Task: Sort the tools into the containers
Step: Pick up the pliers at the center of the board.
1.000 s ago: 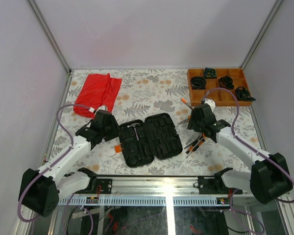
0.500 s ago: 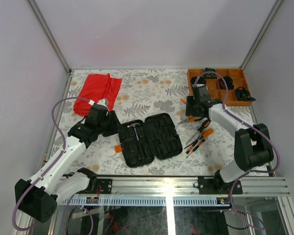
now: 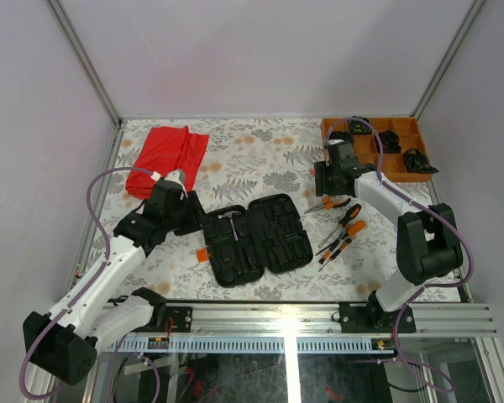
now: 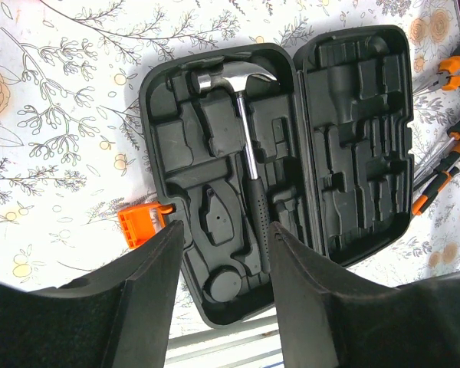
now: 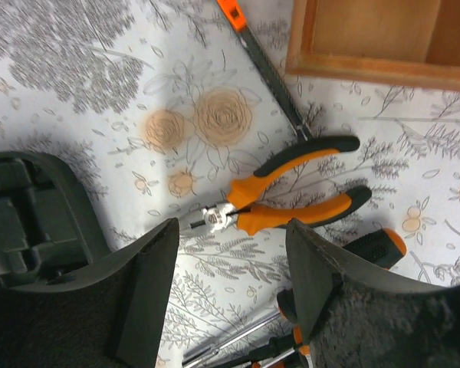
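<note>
Fig.: Reaching for the pliers [image 5: 249,213].
My right jaws hover open and empty above them; I judge lowering and closing comes next. Left jaws open, empty, over the tool case [image 4: 345,153].

No legible text (case included)

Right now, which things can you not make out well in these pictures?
- Left wrist view: black case's near corner, behind a finger of the left tool.
- Left wrist view: screwdrivers, cut off by the right edge.
- Right wrist view: wooden tray's contents, cut off by the top edge.
- Top view: wooden tray partly behind the right arm.
</note>
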`<state>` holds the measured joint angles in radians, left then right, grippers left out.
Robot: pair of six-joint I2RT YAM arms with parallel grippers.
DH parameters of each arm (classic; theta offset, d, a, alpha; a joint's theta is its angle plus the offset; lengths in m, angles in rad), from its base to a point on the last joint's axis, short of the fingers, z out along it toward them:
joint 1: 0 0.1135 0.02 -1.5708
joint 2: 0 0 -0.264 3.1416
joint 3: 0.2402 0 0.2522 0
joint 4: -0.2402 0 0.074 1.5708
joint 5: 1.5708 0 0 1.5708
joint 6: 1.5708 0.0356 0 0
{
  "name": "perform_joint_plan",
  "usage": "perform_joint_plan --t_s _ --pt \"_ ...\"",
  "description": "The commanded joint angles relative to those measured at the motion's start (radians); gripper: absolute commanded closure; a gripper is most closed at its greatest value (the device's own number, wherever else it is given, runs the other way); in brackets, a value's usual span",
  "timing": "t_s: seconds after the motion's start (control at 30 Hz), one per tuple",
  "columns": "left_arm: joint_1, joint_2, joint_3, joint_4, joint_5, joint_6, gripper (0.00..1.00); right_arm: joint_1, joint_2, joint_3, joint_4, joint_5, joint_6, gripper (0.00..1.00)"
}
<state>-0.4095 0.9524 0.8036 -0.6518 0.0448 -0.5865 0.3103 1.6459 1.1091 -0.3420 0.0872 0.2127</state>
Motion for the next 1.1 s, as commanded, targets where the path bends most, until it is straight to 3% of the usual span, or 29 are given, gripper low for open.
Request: perform_joint_plan --t_s 0.0,0.23,0.43,0.6,0.77,1.07 --pt "0.005 -0.017 0.009 0.002 0.014 0.024 0.53 -0.004 -0.101 -0.004 0.159 0.004 -0.013 0.36" --pt "0.005 -0.029 0.008 0.007 0.018 0.025 0.52 -0.004 -0.250 -0.195 0.535 -0.109 -0.108 0.37" --pt "0.005 -0.042 0.007 0.011 0.015 0.024 0.51 -0.004 -0.280 -0.266 0.640 -0.151 -0.370 0.38" --pt "0.005 -0.041 0.006 0.012 0.017 0.025 0.50 -0.005 -0.250 -0.209 0.440 -0.342 -0.717 0.38" --pt "0.005 -0.045 0.005 0.012 0.015 0.022 0.50 -0.004 -0.168 -0.068 0.141 -0.483 -0.923 0.37" --pt "0.005 -0.046 0.006 0.011 0.014 0.019 0.49 -0.004 0.010 0.132 -0.198 -0.413 -1.155 0.36"
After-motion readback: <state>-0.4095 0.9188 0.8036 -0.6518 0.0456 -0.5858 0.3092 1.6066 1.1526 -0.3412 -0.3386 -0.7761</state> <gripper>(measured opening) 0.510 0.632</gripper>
